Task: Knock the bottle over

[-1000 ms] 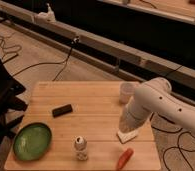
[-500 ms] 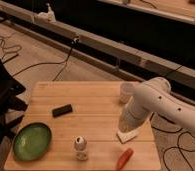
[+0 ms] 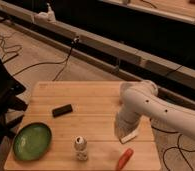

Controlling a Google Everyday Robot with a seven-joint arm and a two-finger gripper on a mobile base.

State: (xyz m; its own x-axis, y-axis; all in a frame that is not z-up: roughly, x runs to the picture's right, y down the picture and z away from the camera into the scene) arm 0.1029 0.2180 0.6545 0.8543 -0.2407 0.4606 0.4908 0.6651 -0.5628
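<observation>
The bottle (image 3: 81, 148), small and whitish with a round grey cap, stands upright near the front edge of the wooden table (image 3: 91, 97). My white arm (image 3: 143, 105) reaches in from the right and bends down toward the table. The gripper (image 3: 126, 132) is at its lower end, well above the table's right part, to the right of the bottle and a little behind it, well apart from it. A white piece shows at the gripper's tip, on the wood.
A green plate (image 3: 32, 141) lies at the front left. A small black block (image 3: 62, 110) lies in the middle left. An orange-red object (image 3: 124, 158) lies at the front edge, right of the bottle. Cables run over the floor behind.
The arm has shifted slightly left and now covers the white cup that showed behind it. The bottle has not moved.
</observation>
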